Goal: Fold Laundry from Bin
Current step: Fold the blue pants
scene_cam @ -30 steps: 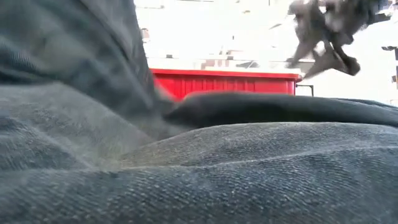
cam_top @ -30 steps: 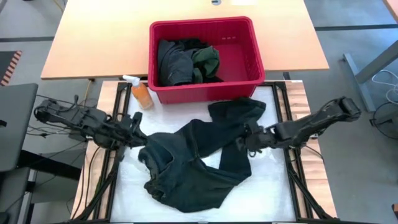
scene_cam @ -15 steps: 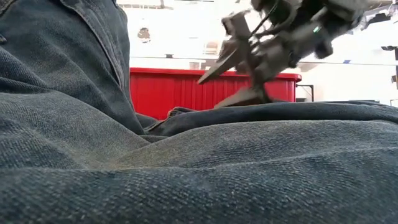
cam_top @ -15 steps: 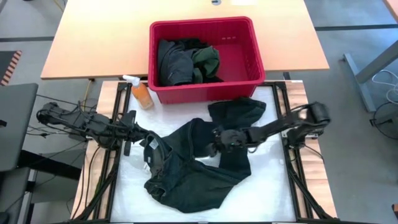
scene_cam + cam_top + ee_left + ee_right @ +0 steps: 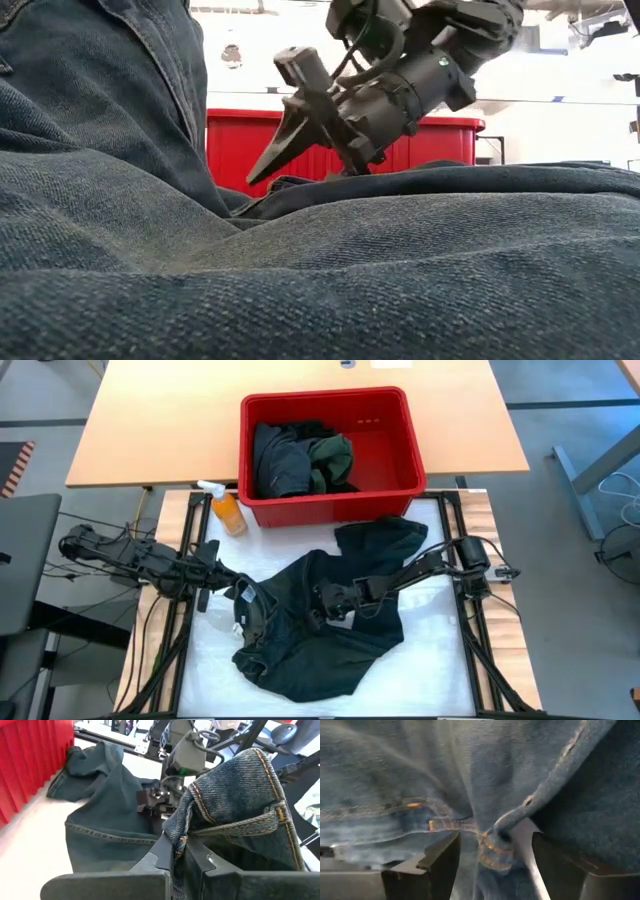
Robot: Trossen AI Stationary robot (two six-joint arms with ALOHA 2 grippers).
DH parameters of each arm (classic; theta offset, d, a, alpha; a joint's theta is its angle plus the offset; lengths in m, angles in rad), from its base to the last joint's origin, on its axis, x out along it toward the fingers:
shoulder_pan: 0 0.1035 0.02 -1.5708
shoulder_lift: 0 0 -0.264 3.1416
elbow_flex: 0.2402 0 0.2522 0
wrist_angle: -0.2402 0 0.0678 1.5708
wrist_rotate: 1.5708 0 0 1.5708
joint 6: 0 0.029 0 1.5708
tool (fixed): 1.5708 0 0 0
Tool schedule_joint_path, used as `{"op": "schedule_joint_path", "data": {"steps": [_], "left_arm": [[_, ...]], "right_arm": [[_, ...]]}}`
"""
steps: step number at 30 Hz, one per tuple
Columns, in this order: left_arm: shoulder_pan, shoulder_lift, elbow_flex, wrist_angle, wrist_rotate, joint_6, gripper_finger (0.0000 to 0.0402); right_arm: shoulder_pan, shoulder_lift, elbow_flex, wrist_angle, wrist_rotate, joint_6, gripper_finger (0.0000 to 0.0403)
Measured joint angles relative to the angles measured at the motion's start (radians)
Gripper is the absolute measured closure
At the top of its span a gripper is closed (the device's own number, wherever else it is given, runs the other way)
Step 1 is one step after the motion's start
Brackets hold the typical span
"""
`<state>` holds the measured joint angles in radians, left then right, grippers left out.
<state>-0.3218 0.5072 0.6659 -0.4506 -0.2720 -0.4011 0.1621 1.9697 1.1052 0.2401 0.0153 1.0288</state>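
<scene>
I see dark denim jeans lying crumpled on the white work surface, one leg reaching toward the red bin. The bin, ribbed and thick-rimmed, stands just beyond them; I count black, charcoal and dark green garments heaped at one end.

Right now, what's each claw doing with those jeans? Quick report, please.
Left gripper shut on jeans waistband, lifted. Right gripper open, down on the denim mid-table. More laundry in red bin. Nothing blocking.
</scene>
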Motion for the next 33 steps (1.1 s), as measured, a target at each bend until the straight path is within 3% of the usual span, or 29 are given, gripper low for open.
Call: {"op": "schedule_joint_path", "data": {"steps": [3,8,9,13,16,23,28,33], "left_arm": [[0.000,0.000,0.000,-0.024,0.001,-0.003,0.0401],[0.000,0.000,0.000,-0.109,-0.004,-0.009,0.0401],[0.000,0.000,0.000,-0.136,-0.012,-0.019,0.0401],[-0.004,-0.001,-0.016,-0.254,-0.086,-0.110,0.0401],[-0.013,-0.022,-0.097,-0.225,-0.127,-0.174,0.0401],[-0.013,-0.025,-0.259,-0.188,-0.353,-0.330,0.0390],[-0.013,-0.024,-0.239,-0.192,-0.346,-0.338,0.0321],[-0.012,-0.024,-0.118,-0.289,-0.273,-0.359,0.0244]], "right_arm": [[0.000,-0.005,0.017,0.003,0.000,-0.021,0.0192],[-0.001,-0.078,0.015,-0.020,-0.032,-0.097,0.0359],[-0.001,-0.100,0.014,-0.028,-0.048,-0.120,0.0375],[-0.005,-0.204,-0.004,-0.142,-0.050,-0.187,0.0367],[-0.018,-0.278,-0.098,-0.194,-0.008,-0.180,0.0370],[-0.073,-0.336,-0.353,0.120,-0.017,-0.042,0.0376],[-0.088,-0.334,-0.411,0.206,-0.032,-0.008,0.0376],[-0.102,-0.335,-0.416,0.212,-0.056,-0.032,0.0376]]}}
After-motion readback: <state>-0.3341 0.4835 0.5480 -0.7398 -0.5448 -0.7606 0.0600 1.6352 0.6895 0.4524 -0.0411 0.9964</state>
